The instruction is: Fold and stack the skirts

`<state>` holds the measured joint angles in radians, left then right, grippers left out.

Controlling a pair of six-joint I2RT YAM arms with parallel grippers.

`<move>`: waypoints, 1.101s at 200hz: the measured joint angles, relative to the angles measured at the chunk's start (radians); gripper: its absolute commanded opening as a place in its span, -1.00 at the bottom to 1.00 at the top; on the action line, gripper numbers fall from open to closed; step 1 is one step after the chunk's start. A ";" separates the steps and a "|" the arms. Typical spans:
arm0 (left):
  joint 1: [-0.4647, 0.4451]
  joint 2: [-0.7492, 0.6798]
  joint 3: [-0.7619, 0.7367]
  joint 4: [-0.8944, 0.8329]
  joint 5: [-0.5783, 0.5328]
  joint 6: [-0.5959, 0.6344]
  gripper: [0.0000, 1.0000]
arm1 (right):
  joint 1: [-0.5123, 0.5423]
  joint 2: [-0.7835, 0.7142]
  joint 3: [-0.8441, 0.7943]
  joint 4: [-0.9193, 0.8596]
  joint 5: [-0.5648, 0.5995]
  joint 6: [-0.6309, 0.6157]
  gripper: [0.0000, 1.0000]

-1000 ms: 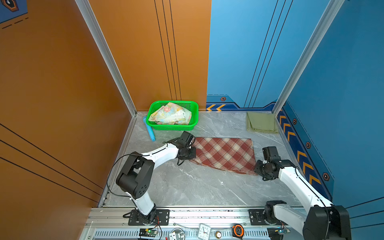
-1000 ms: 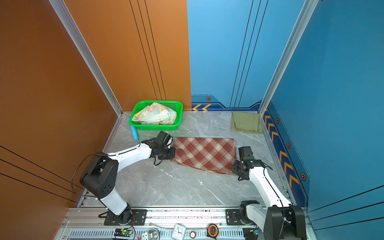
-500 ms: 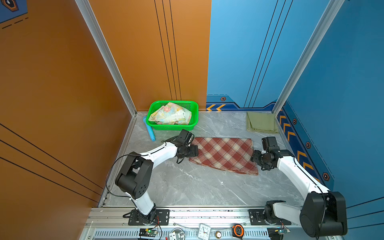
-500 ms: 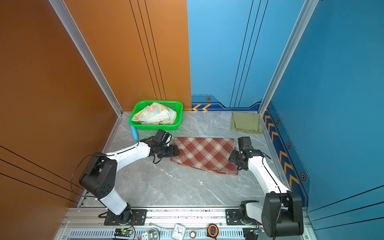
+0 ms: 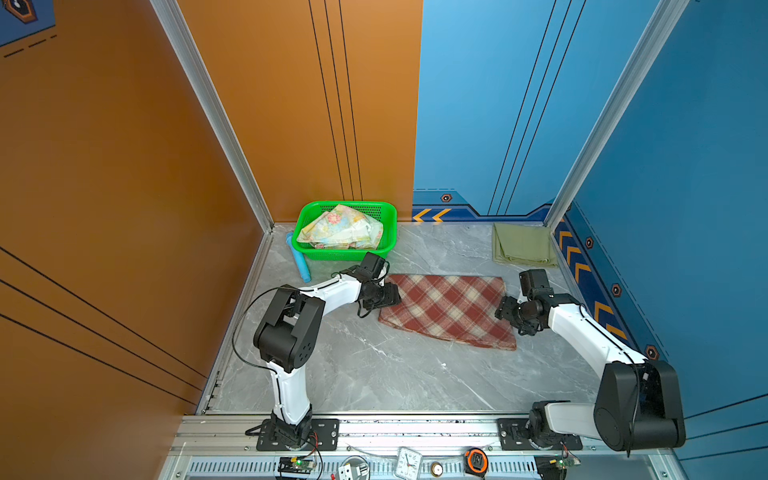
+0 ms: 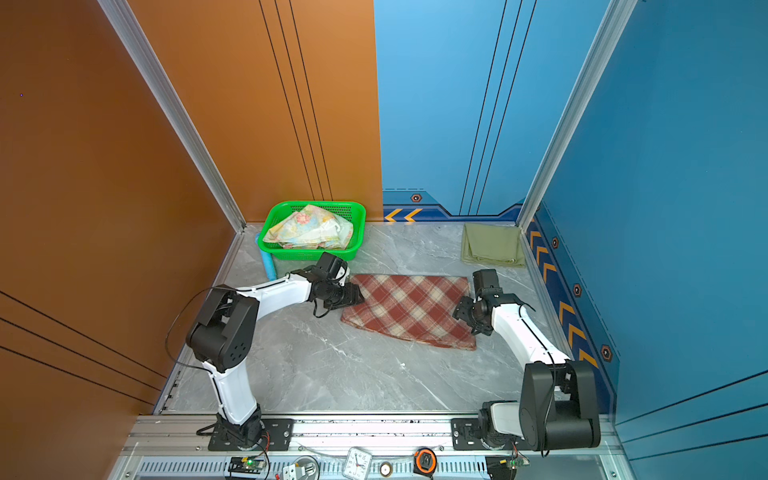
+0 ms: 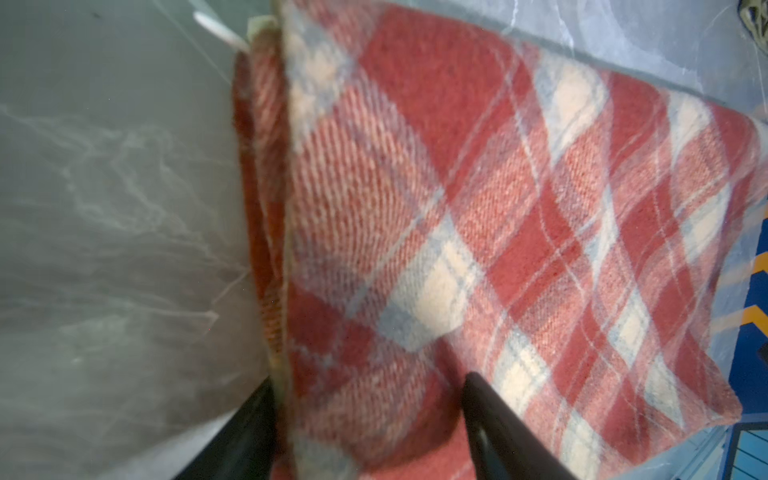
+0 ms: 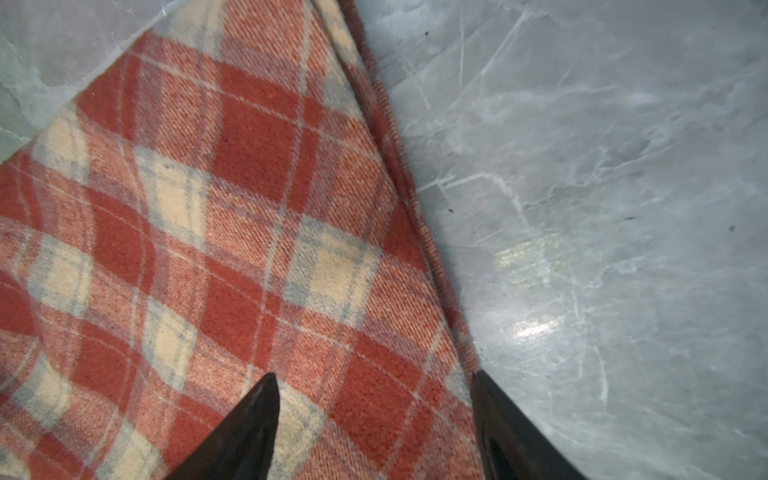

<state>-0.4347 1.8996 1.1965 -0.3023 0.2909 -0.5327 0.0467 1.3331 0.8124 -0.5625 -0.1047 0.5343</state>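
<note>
While the left gripper (image 5: 392, 296) and right gripper (image 5: 504, 309), both unclenched, straddled opposite edges of the plaid skirt (image 5: 449, 309), just 1 of 3 looked folded, the olive skirt (image 5: 521, 248) beyond them; the floral skirt (image 5: 340, 228) lay in a basket (image 5: 390, 216).

plaid skirt (image 5: 449, 311), floral skirt (image 5: 340, 228), olive skirt (image 5: 521, 249): 3 | basket (image 5: 388, 232): 1 | blue tube (image 5: 300, 262): 1
</note>
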 measured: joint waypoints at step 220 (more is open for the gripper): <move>-0.064 -0.126 0.232 -0.378 -0.375 0.231 -1.00 | 0.007 0.115 -0.093 0.305 -0.145 0.024 0.12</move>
<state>-0.4988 1.7733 1.4288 -0.6804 -0.0841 -0.3016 0.0536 1.4479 0.7197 -0.2573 -0.2493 0.5587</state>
